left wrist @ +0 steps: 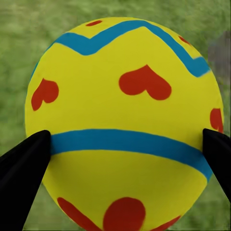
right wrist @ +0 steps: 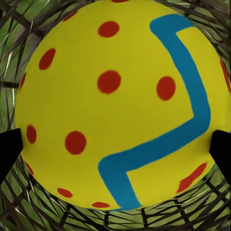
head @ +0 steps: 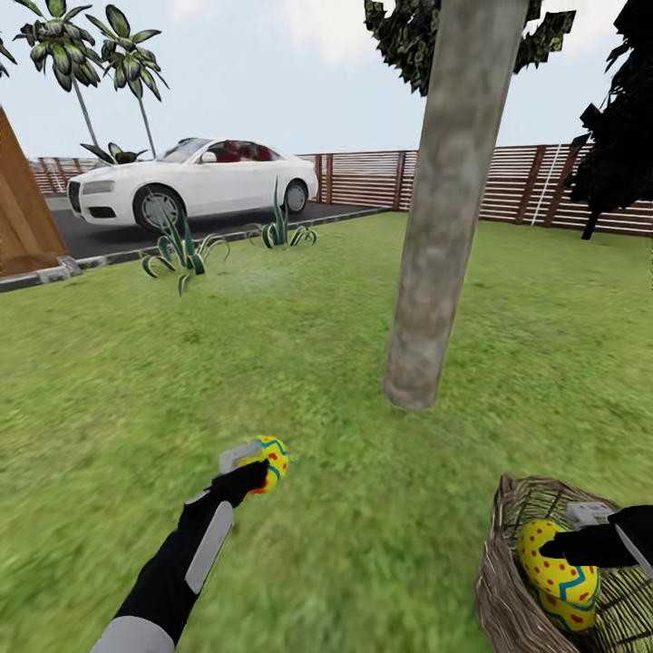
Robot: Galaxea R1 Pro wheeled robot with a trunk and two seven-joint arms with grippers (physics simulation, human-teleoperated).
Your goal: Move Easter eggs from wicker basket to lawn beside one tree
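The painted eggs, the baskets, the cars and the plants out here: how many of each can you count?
Painted eggs: 3, one in the left gripper, one at the right gripper in the basket, one beneath it.
Wicker baskets: 1
Cars: 1
Bare tree trunks: 1
Palms: 2
Spiky plants: 2
Total: 10

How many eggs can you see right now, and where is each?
3. One egg is in the left gripper over the lawn. Another egg is in the right gripper inside the basket. A third egg lies beneath it, mostly hidden.
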